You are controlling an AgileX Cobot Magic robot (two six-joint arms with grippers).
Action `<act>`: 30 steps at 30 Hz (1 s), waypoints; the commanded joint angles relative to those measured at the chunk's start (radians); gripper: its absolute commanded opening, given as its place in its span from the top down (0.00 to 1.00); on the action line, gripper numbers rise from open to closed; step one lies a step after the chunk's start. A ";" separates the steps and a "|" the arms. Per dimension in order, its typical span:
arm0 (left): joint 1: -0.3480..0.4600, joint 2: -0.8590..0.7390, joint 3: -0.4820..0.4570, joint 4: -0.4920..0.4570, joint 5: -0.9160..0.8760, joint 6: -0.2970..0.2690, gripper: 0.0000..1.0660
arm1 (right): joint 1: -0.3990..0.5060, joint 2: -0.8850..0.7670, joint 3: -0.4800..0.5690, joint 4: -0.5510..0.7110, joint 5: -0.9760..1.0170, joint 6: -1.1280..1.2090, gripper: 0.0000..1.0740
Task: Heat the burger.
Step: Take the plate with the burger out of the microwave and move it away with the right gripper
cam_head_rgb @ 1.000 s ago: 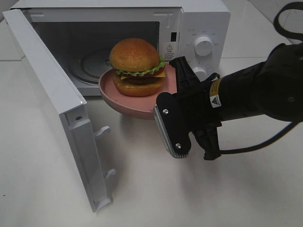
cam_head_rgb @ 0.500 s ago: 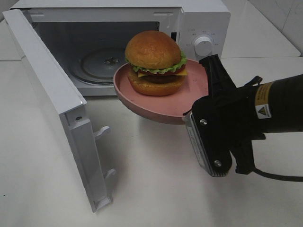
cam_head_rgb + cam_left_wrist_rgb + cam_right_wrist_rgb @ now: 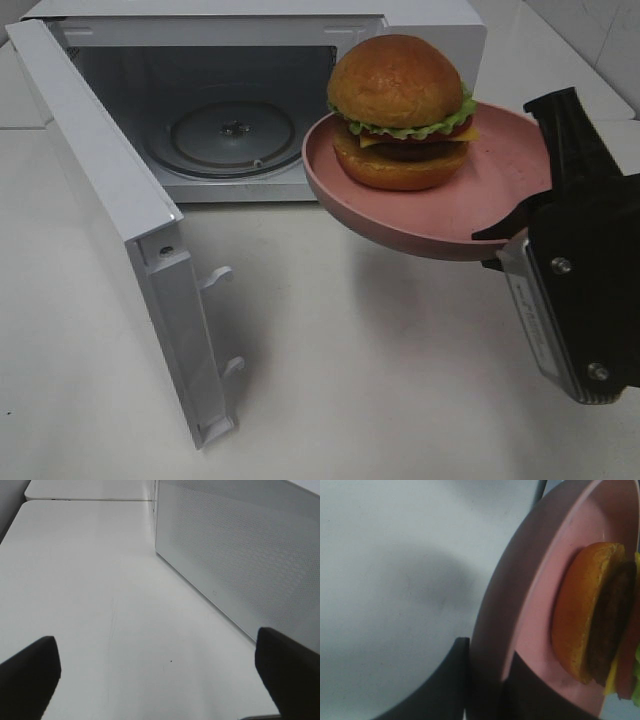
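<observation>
White tabletop (image 3: 330, 380) carries the microwave (image 3: 420, 60), its door (image 3: 110, 220) swung wide and the cavity exposed, the glass turntable (image 3: 232, 130) bare. Pink plate (image 3: 420, 215) hangs in the air in front of the microwave, off to the control-panel side of the opening, clear of the tabletop. Right gripper (image 3: 515, 235) is clamped on the plate's rim at the side farthest from the cavity. The burger (image 3: 402, 112) sits upright on the plate, toward its cavity-side half. From the jaws, burger and turntable both lie the same way, but the coming move looks like a pull away from the cavity. Left gripper (image 3: 155, 672) hangs outside the door, jaws wide apart, holding nothing; the right arm is the nearer one.
</observation>
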 commanded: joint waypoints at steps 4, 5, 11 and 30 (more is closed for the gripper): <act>0.002 -0.021 0.002 -0.005 -0.002 0.000 0.08 | -0.004 -0.082 0.001 -0.027 0.003 0.005 0.99; 0.002 -0.021 0.002 -0.005 -0.002 0.000 0.08 | -0.004 -0.097 0.006 -0.036 0.010 0.006 0.99; 0.002 -0.021 0.002 -0.005 -0.002 0.000 0.08 | -0.004 -0.171 0.046 -0.045 0.060 0.024 0.99; 0.002 -0.021 0.002 -0.005 -0.002 0.000 0.08 | -0.004 -0.250 0.079 -0.286 0.174 0.307 0.99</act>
